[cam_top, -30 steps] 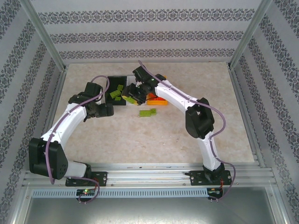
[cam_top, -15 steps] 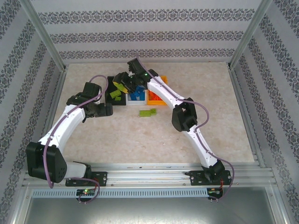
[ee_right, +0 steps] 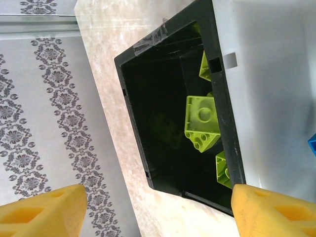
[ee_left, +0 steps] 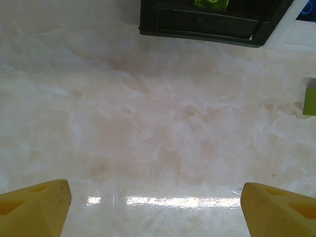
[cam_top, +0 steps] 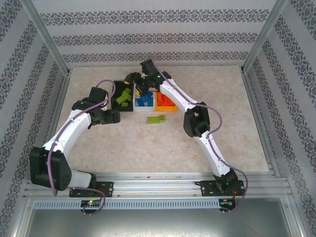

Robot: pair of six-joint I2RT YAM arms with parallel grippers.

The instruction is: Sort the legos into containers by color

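Note:
The black container (cam_top: 122, 97) holds lime green legos (ee_right: 201, 121). To its right, the white container (cam_top: 144, 101) holds blue legos (cam_top: 145, 100) and the orange container (cam_top: 166, 103) holds orange-red ones. Two green legos (cam_top: 156, 119) lie on the table in front of the white container. My right gripper (cam_top: 132, 79) hovers over the far end of the black container (ee_right: 148, 98). It is open (ee_right: 158, 207), with nothing between its yellow fingers (ee_right: 42, 210). My left gripper (cam_top: 115, 117) hovers just in front of the black container (ee_left: 197, 22), open (ee_left: 155, 197) and empty.
The three containers stand side by side at the back centre of the marble-patterned table (cam_top: 148, 148). Patterned walls and metal frame posts (cam_top: 47, 37) enclose the table. A green lego (ee_left: 310, 98) shows at the right edge of the left wrist view, next to the white container's corner (ee_left: 296, 34).
My right gripper has swung from the containers' near side to the far end of the black container, and its jaws have widened. The left arm has stayed put.

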